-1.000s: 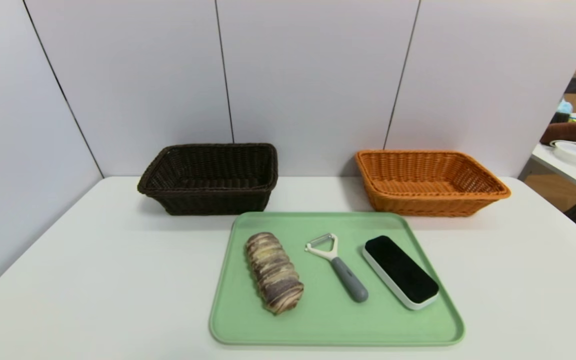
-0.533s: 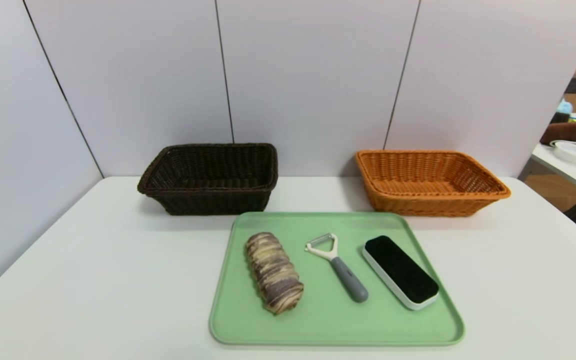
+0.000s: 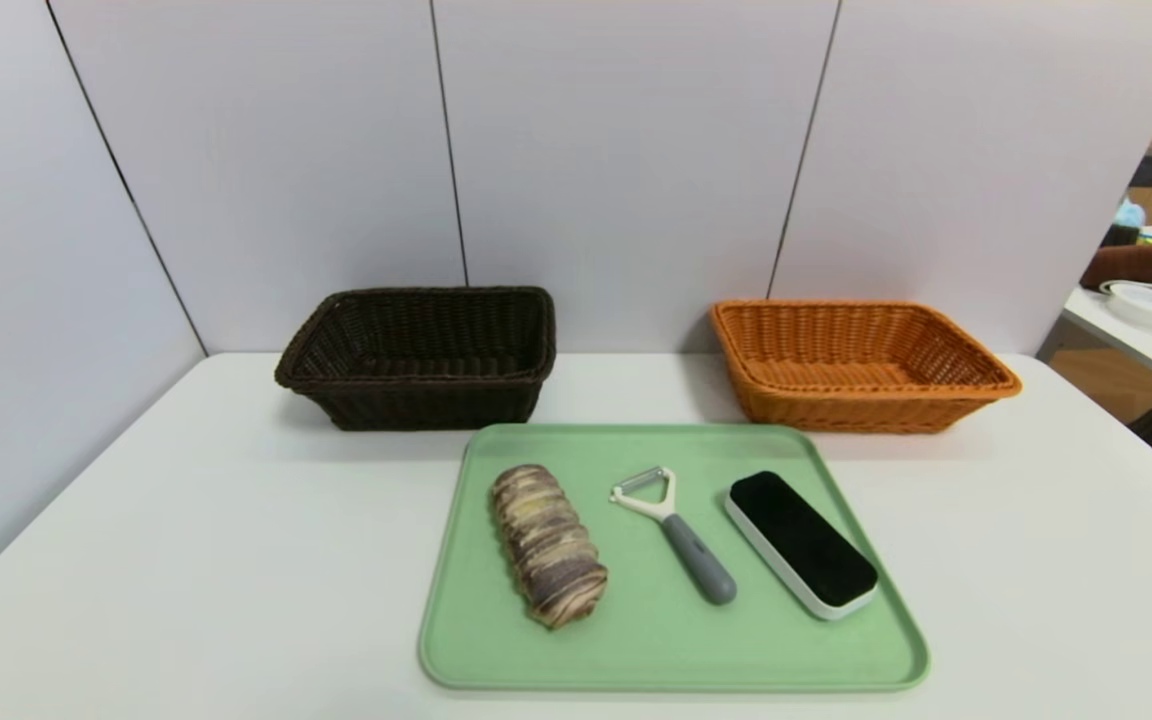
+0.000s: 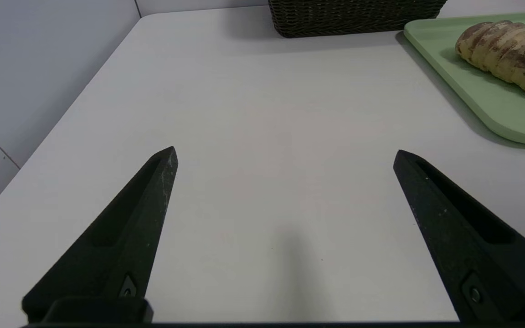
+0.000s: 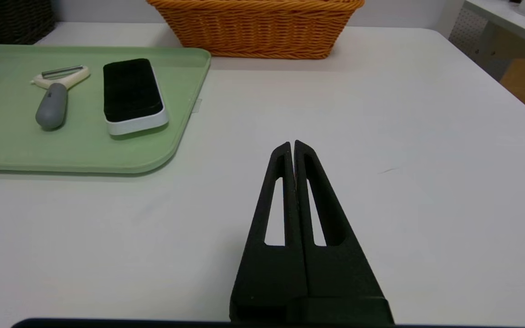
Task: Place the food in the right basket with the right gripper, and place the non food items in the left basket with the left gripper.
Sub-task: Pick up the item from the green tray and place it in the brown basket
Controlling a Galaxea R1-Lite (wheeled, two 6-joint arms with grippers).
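On a green tray (image 3: pixel 676 650) lie the food, a marbled ridged roll (image 3: pixel 548 545), a white peeler with grey handle (image 3: pixel 676 533) and a white-cased brush with black pad (image 3: pixel 801 543). Behind the tray stand the dark brown left basket (image 3: pixel 421 355) and the orange right basket (image 3: pixel 856 365), both with nothing in them. Neither arm shows in the head view. My left gripper (image 4: pixel 285 152) hovers open over bare table, left of the tray (image 4: pixel 481 91) and roll (image 4: pixel 508 52). My right gripper (image 5: pixel 292 145) is shut on nothing, over the table right of the tray (image 5: pixel 84 146), brush (image 5: pixel 130 93) and peeler (image 5: pixel 55 95).
The white table (image 3: pixel 186 560) is backed by grey wall panels on the far and left sides. A second table with clutter (image 3: pixel 1151 300) stands off to the far right, past the table's right edge.
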